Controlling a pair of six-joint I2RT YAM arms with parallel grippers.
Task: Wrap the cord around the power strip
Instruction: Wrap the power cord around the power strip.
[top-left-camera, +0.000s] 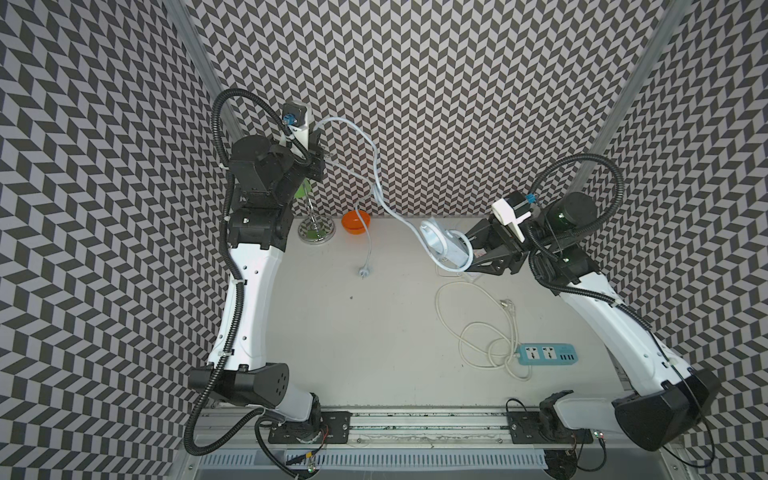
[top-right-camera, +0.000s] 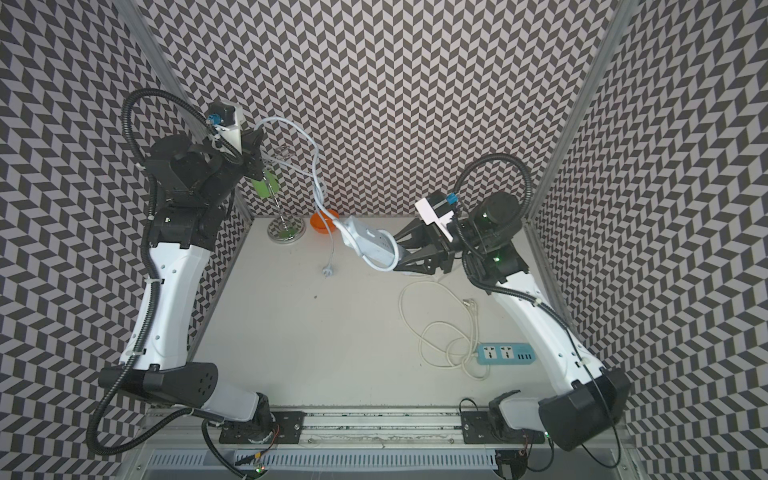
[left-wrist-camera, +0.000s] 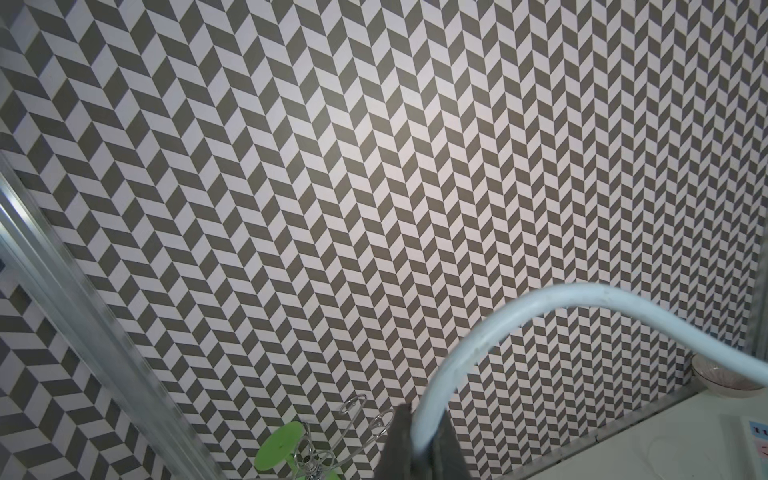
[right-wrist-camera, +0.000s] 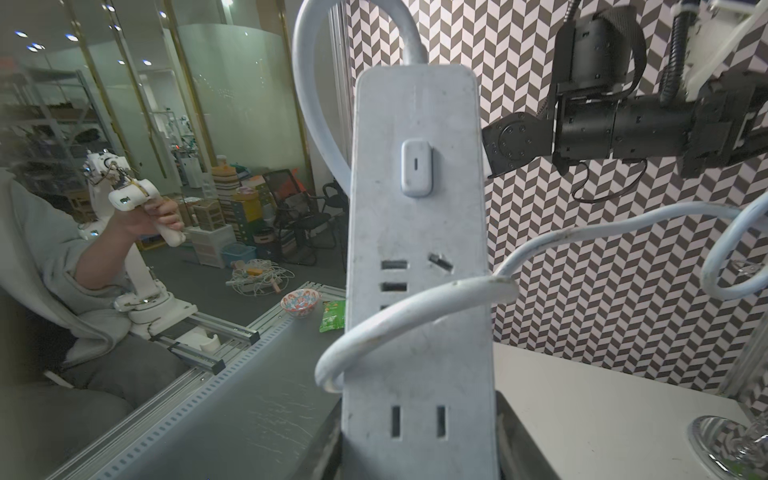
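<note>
1. Right wrist view: cord (right-wrist-camera: 407, 307) makes one slack loop across mid-strip; lost tension could let it slip off.
2. Centre-right in a top view, power strip (top-left-camera: 444, 245) sits above the bench (top-left-camera: 374, 332), clamped by the closed right claw (top-left-camera: 472, 253).
3. Upper left in a top view, left claw (top-right-camera: 255, 135) pinches the cord tight; overpulling could twist the strip.

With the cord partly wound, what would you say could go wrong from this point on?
1. The visible turn of the cord hangs slack around the power strip; it may slide off.
2. The right gripper holds just the strip's end, so a pull from the left gripper might twist it loose.
3. The plug, near the orange bowl and metal stand, could snag them.
</note>
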